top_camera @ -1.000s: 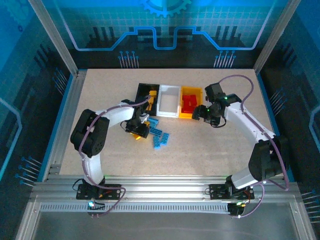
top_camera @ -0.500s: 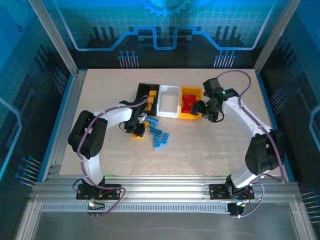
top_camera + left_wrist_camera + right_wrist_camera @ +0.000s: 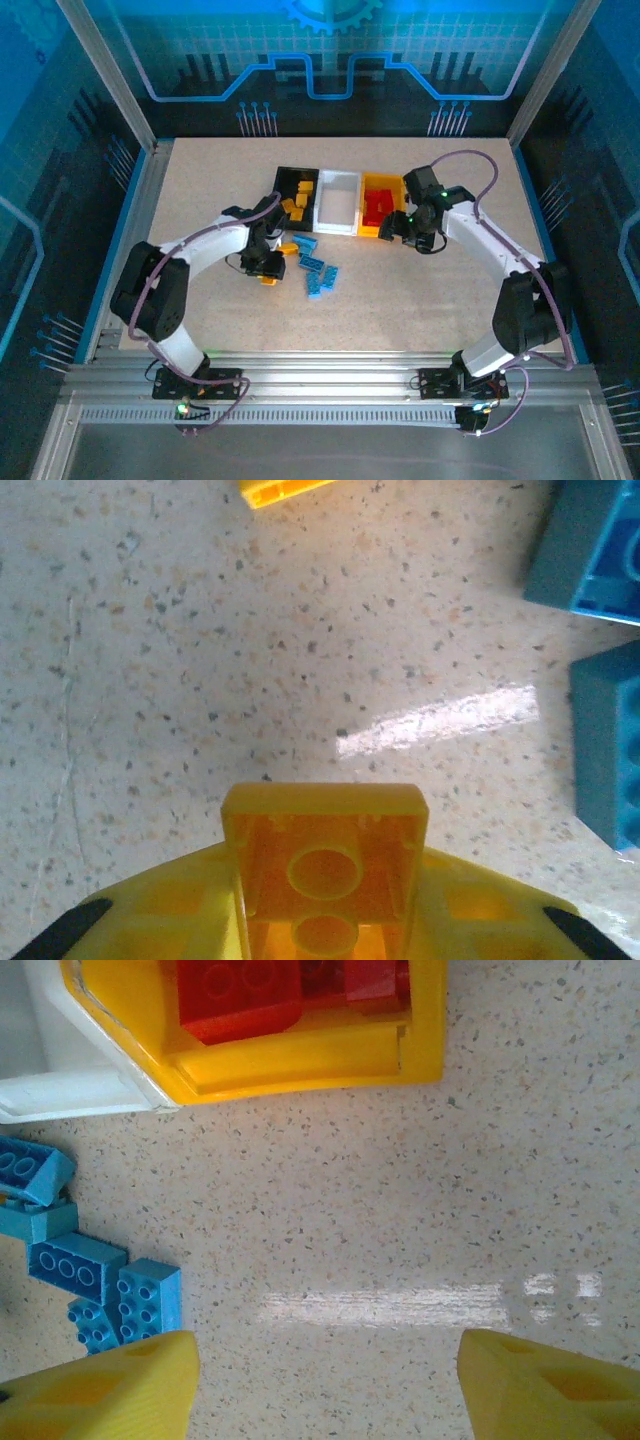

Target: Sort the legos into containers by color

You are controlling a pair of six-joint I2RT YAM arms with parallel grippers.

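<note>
Gleaming speckled table [image 3: 420, 300], blue-lit walls [image 3: 400, 60]; left hand [image 3: 325, 925] tight on yellow lego [image 3: 325, 855], right hand [image 3: 330, 1390] agape.

In a row on the surface [image 3: 420, 300] we find the black rectangular plastic bin [image 3: 289, 175] left, the white rectangular plastic bin [image 3: 337, 204] between, the orange-yellow rectangular plastic bin [image 3: 370, 231] right. Orange-yellow plastic bricks [image 3: 299, 187] lie in the first, red plastic bricks [image 3: 378, 208] in the last. Blue plastic bricks [image 3: 318, 270] cluster before the white bin; left of them, the left gripper [image 3: 265, 270] holds one orange-yellow plastic brick [image 3: 325, 865] between its jaws.
</note>
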